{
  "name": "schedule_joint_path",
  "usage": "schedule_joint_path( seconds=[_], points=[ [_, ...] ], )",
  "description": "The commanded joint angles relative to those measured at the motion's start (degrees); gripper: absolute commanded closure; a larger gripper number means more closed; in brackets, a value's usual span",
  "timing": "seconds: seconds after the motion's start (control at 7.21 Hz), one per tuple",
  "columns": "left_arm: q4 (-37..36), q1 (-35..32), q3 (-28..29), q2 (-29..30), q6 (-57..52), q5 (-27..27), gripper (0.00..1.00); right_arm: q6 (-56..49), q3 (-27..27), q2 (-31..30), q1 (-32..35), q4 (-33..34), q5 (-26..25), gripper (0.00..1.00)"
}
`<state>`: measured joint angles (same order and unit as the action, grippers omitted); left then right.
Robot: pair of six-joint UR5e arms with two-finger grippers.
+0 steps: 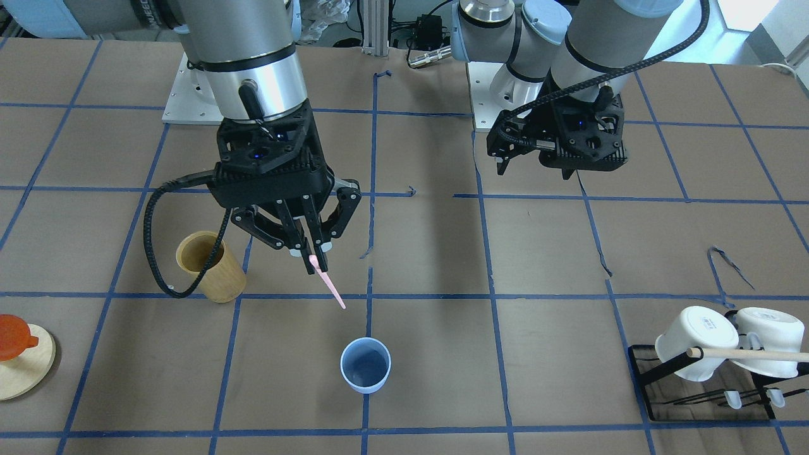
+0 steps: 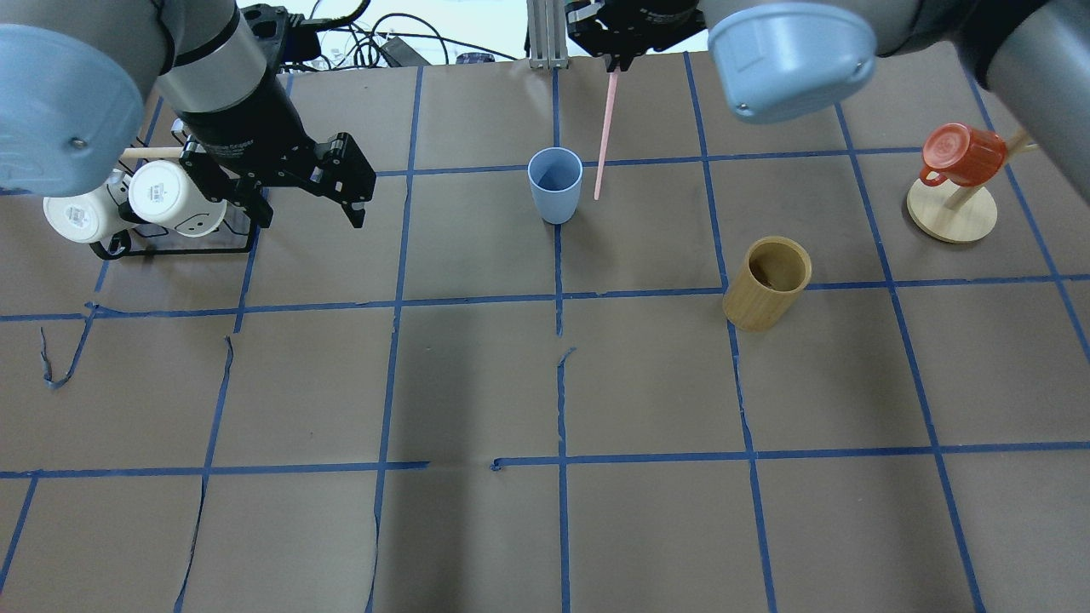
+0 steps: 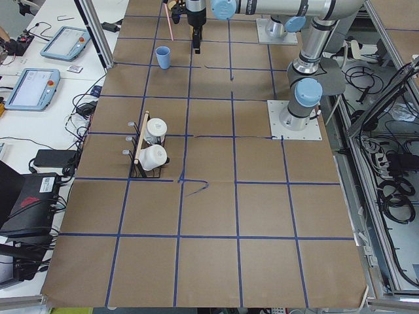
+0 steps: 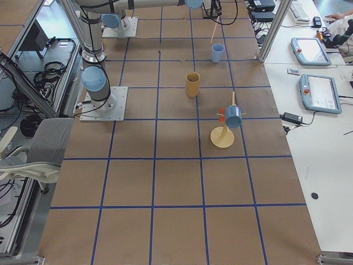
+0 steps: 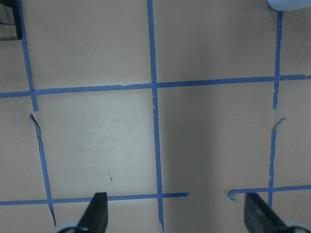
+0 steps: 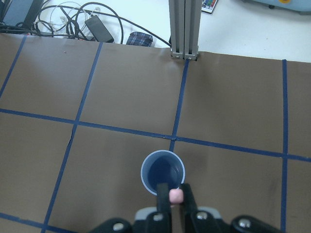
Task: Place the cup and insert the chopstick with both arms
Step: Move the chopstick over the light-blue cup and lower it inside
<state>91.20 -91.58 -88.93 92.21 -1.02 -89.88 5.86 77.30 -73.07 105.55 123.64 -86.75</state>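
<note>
From across the surface, the right arm had its jaws pinched on the top end of the one pale-pink chopstick. The stick slanted down, its tip in the air short of the single light-blue cup. The cup stood upright on a tape line. I counted one bamboo cylinder, two white mugs on a rack and one red mug on a round stand. The left arm hovered well apart.

From over the robot's shoulders, the stick's tip hung just beside the cup, not in it. The left arm's jaws were spread, with nothing between them.

The left-end view showed the same single cup and stick, very small.

From the right end, something blue also hung on the red mug's stand; I could not tell what.

The left wrist camera showed two fingertips wide apart over bare surface.

The right wrist camera looked down past the pinched pink end into the cup's empty mouth.

The chopstick looked light, stiff and smooth, so I judged it could swivel in so narrow a pinch. Holding it at the top left its length free to go in. The cup seemed light and easily tipped by a knock on the rim; the place to hold it was its wall.
</note>
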Motion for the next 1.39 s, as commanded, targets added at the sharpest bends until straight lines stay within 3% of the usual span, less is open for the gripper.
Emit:
schedule_joint_path(
  seconds=[0.0,0.83,1.11,1.25],
  points=[
    [-0.3,-0.1,-0.4,-0.6,0.0,-0.1,0.00,-0.5,-1.3,4.3,0.4,4.6,-0.2,0.82],
    [-0.7,-0.2,-1.9,-1.5,0.0,0.1,0.00,0.6,-0.3,6.7,0.4,5.9,-0.5,0.78],
    [-1.1,-0.2,-1.9,-1.2,0.0,0.0,0.00,0.8,-0.2,6.9,0.4,6.1,0.2,0.00],
    [-1.1,-0.1,-1.9,-1.2,0.0,0.1,0.00,1.0,-0.4,6.7,0.4,5.8,0.2,0.00]
  ],
)
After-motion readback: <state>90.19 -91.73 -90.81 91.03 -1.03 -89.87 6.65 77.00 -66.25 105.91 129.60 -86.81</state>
